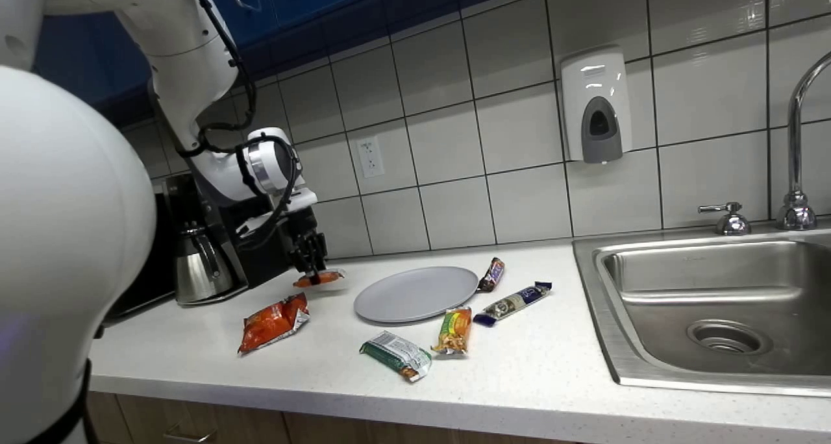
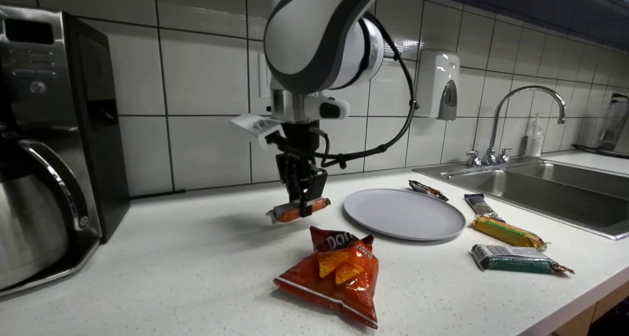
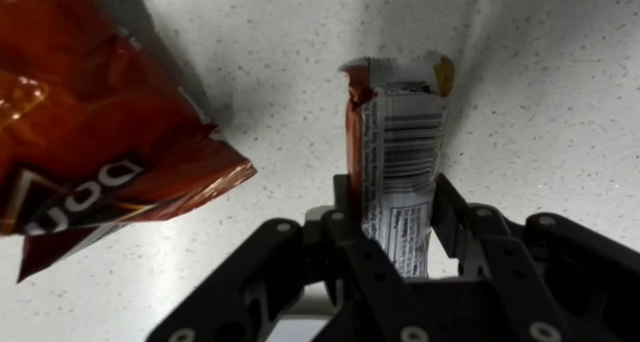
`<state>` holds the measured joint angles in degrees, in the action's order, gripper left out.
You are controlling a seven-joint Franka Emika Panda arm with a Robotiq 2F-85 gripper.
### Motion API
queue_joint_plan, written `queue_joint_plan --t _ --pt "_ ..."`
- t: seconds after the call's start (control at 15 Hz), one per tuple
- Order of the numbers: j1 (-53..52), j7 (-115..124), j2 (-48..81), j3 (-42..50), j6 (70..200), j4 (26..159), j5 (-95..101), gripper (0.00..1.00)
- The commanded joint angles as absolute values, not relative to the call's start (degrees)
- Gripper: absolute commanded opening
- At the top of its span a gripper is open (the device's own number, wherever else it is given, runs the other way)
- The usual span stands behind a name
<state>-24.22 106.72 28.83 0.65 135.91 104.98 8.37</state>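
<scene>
Between fingers [image 3: 446,222], bar [image 3: 402,167] lengthwise toward plate [image 2: 403,214]

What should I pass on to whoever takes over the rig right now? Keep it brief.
Gripper: shut on an orange-wrapped snack bar, barcode side up.
Where: the snack bar hangs just above the counter, between the coffee maker and the gray plate. The red Doritos bag lies near it. A green-wrapped bar, yellow-orange bar, blue-ended bar and dark-wrapped bar lie about the plate.
Done: snack bar gripped and off the counter.
Left: it is not yet set down or released.
</scene>
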Motion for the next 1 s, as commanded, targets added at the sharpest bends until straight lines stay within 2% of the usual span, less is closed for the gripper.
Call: queue_joint_plan --t 0.0,0.33,0.93 --pt "-22.23 105.03 24.40 -0.18 131.69 108.47 9.27 0.16" --pt "-20.11 105.12 22.06 0.22 128.51 110.87 10.48 0.16" --pt "-15.56 104.39 19.67 2.18 130.15 115.13 15.45 0.16"
